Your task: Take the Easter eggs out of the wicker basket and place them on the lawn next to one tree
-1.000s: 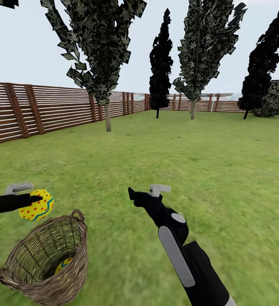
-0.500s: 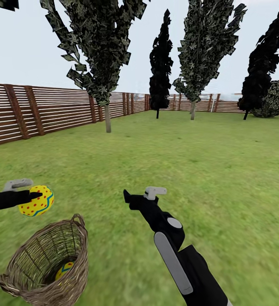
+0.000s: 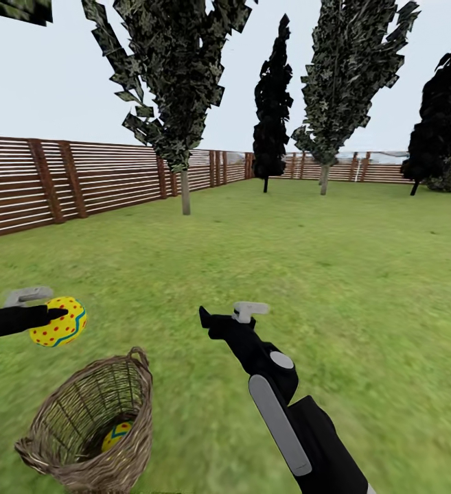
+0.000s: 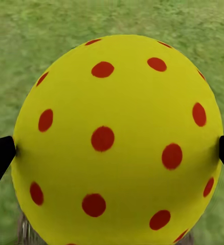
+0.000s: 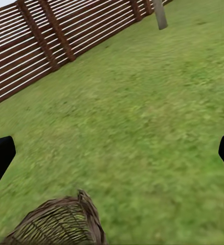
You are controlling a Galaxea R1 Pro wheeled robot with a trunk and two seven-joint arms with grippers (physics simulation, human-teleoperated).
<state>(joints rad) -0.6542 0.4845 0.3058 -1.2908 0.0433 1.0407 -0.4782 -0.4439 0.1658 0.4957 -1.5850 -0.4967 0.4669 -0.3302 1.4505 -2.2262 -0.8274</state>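
1. Left gripper (image 3: 55,317): closed on one Easter egg (image 3: 60,321), held clear above the lawn (image 3: 266,261). In the left wrist view, egg (image 4: 117,140) clamped between both fingertips (image 4: 0,155) at its widest part.
2. Right gripper (image 3: 226,317): empty, jaws spread wide per the right wrist view, hanging over bare grass.
3. Wicker basket (image 3: 91,425): below the left gripper and slightly toward the right gripper, tilted, mouth open. Rim (image 5: 66,217) also visible under the right gripper.
4. Second egg (image 3: 117,434): lying at the bottom of the basket. Third egg: cannot tell its location; possibly hidden by the basket wall.
5. Trees: thin-trunked tree (image 3: 184,185) far ahead of both grippers near the fence (image 3: 47,185); further trees well beyond. No thick-trunked tree identified here.
6. Status (judgement): one egg extracted, none placed yet; at least one left in the basket.
7. Risks (judgement):
   - Smooth rounded shell, two small contact points: slip during travel if the base jolts or the arm swings.
   - Drop from this position: possible fall back into the basket.
   - Release from height: roll away from the chosen tree.
   - Tilted basket: tip-over if nudged during the next reach.
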